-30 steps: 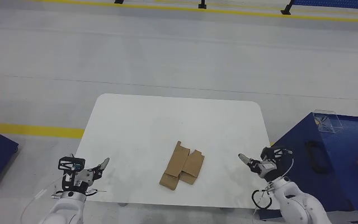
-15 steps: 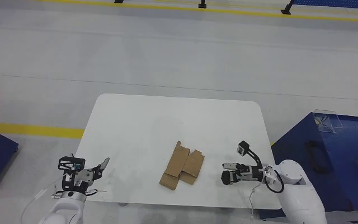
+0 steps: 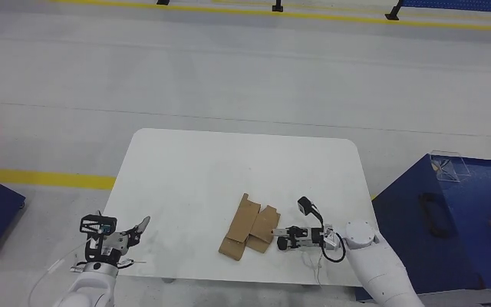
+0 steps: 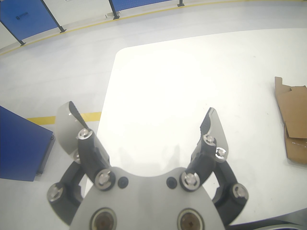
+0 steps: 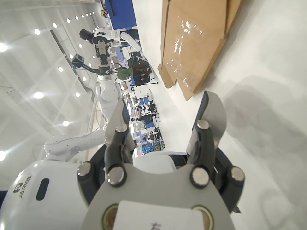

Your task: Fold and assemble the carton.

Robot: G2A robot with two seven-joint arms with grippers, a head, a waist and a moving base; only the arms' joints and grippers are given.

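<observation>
At the near left corner of the white table (image 3: 199,173) we find the left gripper (image 4: 141,108). Its 2 fingers (image 4: 212,123) are spread wide with nothing between them. It hovers above the table's edge, well apart from the carton.

Moving right, the carton (image 3: 249,225) lies flat on the table, a little right of the middle and close to the near edge. It is flattened brown cardboard, set at a slant, with its flaps pointing toward the far side and a glossy patch on its top face.

Just beside the carton's right near corner we see the right gripper (image 3: 278,234). It is low over the table, turned on its side and aimed at the cardboard. Its 2 fingers stand apart and hold nothing. The tips sit right at the carton's edge, and we cannot tell whether either touches it.

Farther right, off the table, stands a blue cabinet (image 3: 433,215) with a clear plastic holder (image 3: 449,165) on its top.
</observation>
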